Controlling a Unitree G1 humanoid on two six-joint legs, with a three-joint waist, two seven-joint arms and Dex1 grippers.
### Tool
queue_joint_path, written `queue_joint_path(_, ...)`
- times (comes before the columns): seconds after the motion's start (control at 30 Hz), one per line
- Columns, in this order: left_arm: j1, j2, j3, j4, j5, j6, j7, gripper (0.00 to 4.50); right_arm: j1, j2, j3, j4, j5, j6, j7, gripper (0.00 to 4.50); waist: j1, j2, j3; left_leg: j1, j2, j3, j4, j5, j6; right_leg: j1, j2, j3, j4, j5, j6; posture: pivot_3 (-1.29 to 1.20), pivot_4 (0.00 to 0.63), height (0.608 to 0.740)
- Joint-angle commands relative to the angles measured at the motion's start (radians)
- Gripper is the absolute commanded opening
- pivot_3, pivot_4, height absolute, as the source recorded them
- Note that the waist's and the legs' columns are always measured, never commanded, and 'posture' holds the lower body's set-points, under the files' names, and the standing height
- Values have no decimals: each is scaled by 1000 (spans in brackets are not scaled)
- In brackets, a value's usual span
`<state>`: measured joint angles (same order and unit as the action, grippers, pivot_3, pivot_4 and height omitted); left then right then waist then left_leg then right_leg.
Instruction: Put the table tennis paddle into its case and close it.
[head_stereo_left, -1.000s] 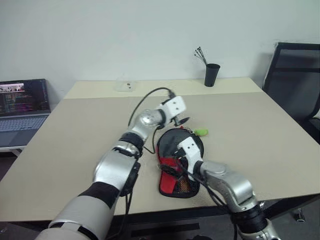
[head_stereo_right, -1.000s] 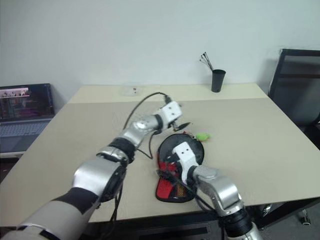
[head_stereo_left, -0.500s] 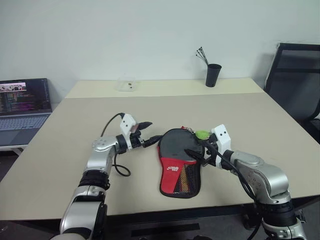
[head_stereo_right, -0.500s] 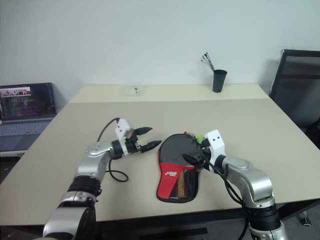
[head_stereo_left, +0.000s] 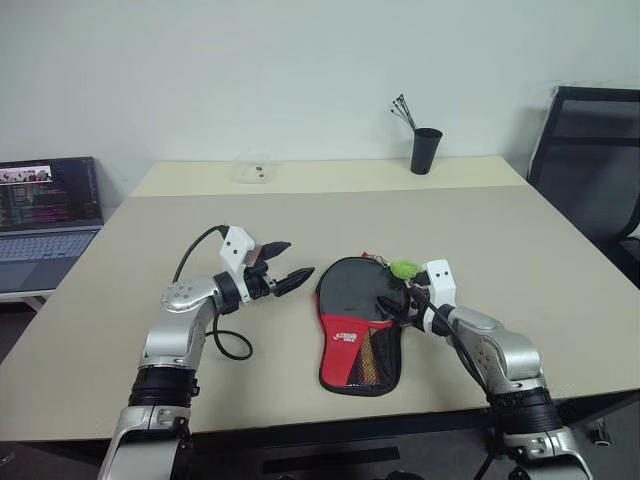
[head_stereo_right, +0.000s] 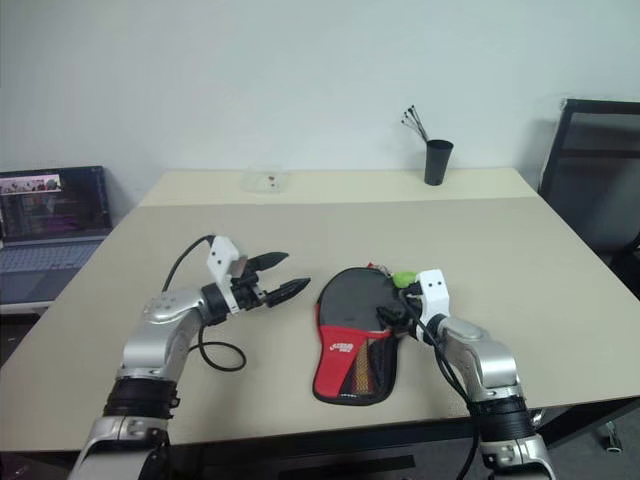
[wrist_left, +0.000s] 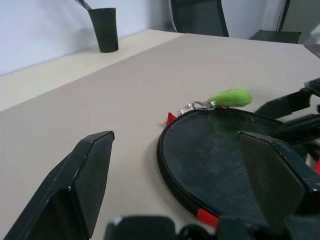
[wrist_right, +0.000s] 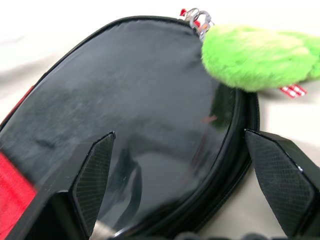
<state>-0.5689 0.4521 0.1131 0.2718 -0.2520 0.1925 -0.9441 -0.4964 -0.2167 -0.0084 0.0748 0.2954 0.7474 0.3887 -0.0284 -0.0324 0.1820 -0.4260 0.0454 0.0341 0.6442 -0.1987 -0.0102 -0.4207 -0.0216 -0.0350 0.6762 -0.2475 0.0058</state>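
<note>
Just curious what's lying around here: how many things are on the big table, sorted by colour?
Black: 2, the case with its red panel, and the cup
Green: 1, the fluffy tag
Clear: 1, the small box
Total: 4

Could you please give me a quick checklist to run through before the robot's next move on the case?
1. Case lies flat on the table, within reach of both arms: ok.
2. Left gripper open and off the case, beside its round end: ok.
3. Right gripper open, over the case's round end by the green zipper tag: ok.
4. Neither gripper holds anything: ok.
5. Paddle inside the case: cannot tell; no paddle shows on the table, and the case hides whatever it holds.
6. Zip fully closed: cannot tell; the tag sits at the round end, but the seam along the edge is not readable.
</note>
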Motion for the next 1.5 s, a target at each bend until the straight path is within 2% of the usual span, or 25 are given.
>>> queue_joint_path(0.03, 1, 17, -4, -61, -17, 4, 12, 4320, -25, -6, 15, 45, -6, -33, 34, 3145, 0, 0, 0, 0, 0, 0, 0, 0, 0, 0, 0, 0, 0, 0, 0, 0, 150, 740)
queue_joint_path(0.33, -4, 20, -24, -74, -18, 13, 23, 4320, -91, -21, 69, 151, -32, -95, 127, 11, -6, 0, 0, 2, 1, 2, -1, 0, 0, 0, 1, 1, 0, 0, 0, 0, 150, 740)
queue_joint_path(0.67, -8, 22, -41, -73, -14, 10, 27, 4320, -153, 15, 104, 241, -75, -150, 171, 11, -18, 0, 0, 8, 2, 7, -2, 0, 0, 1, 3, 6, 2, 0, -1, 0, 150, 740)
queue_joint_path(0.87, -15, 14, -62, -56, -2, -10, 25, 4320, -133, -25, 105, 217, -107, -110, 166, 11, -23, 0, 0, 11, 2, 12, -5, 0, 0, 0, 4, 14, 3, 1, -2, 0, 150, 740)
queue_joint_path(0.9, -20, 12, -69, -45, 3, -19, 24, 4320, -123, -41, 104, 203, -109, -95, 168, 436, -22, 0, 0, 11, 2, 13, -5, 0, 0, 0, 4, 15, 3, 1, -2, 0, 150, 740)
queue_joint_path(0.97, -30, 6, -81, -23, 10, -35, 23, 4320, -103, -64, 100, 168, -105, -73, 175, 905, -18, 0, 0, 11, 2, 13, -5, 0, 0, 0, 3, 15, 2, 1, -2, 0, 150, 740)
queue_joint_path(1.07, -48, -8, -96, 17, 22, -61, 25, 4320, -76, -90, 93, 108, -102, -45, 179, 1954, -10, 0, 0, 11, 2, 16, -6, 0, 0, 0, 3, 18, 1, 1, -1, 0, 150, 740)
queue_joint_path(1.2, -100, -47, -127, 129, 46, -119, 16, 4320, -24, -185, 120, -26, -106, -32, 250, 3234, 0, 0, 0, 10, 1, 20, -6, 0, 0, -1, 1, 19, -2, 1, -1, 0, 150, 740)
queue_joint_path(1.3, -152, -77, -152, 237, 64, -166, -4, 4320, -11, -276, 131, -93, -121, -60, 302, 3234, 5, -1, 0, 8, 0, 22, -6, -1, 0, -1, 1, 19, -4, 1, 0, 0, 150, 740)
queue_joint_path(1.5, -239, -130, -195, 418, 100, -251, -62, 4320, -56, -357, 131, -52, -154, -123, 330, 3234, 1, -1, 1, 8, 0, 23, -7, -1, 0, -1, 2, 19, -5, 1, 0, 0, 150, 740)
